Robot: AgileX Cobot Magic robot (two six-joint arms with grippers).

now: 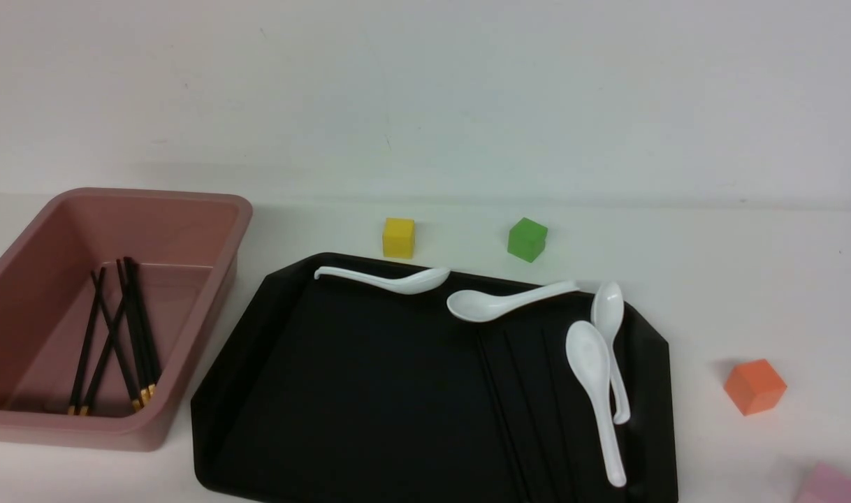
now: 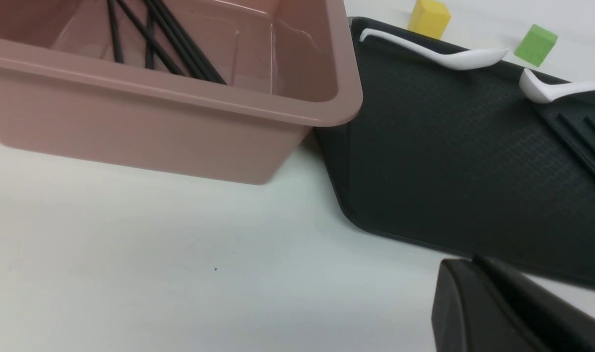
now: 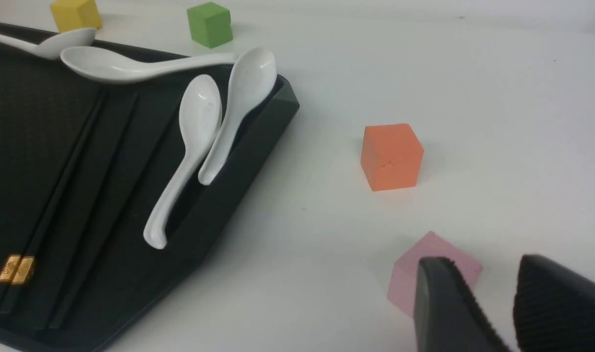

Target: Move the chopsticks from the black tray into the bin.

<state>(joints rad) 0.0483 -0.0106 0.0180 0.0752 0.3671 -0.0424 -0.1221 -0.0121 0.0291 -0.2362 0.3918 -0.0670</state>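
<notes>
Left hand [image 2: 468, 264]: fingertips pressed together, nothing visible between them.
Right hand [image 3: 485, 264]: fingers spread, with a gap between them.
Black tray [image 1: 369, 391]: flat on the worktop [image 1: 768, 279], centre of the front view; clock directions below run from its middle, as seen there.
Chopsticks in tray [image 1: 504, 419]: four, lengthwise between one and five o'clock; two lie side by side with gold bands, two lie singly.
Bin [image 1: 209, 300]: dusty pink, near the tray, at about ten o'clock.
Chopsticks in bin [image 1: 86, 342]: several, some crossing, gold-banded ends towards the near wall.
Spoons [image 1: 492, 305]: four, white; one near twelve o'clock, one near one, two together near three.
Blocks: yellow [image 1: 398, 238] at twelve, green [image 1: 527, 239] at one, orange [image 1: 755, 387] at three, pink [image 1: 828, 485] at four, all outside the tray.
</notes>
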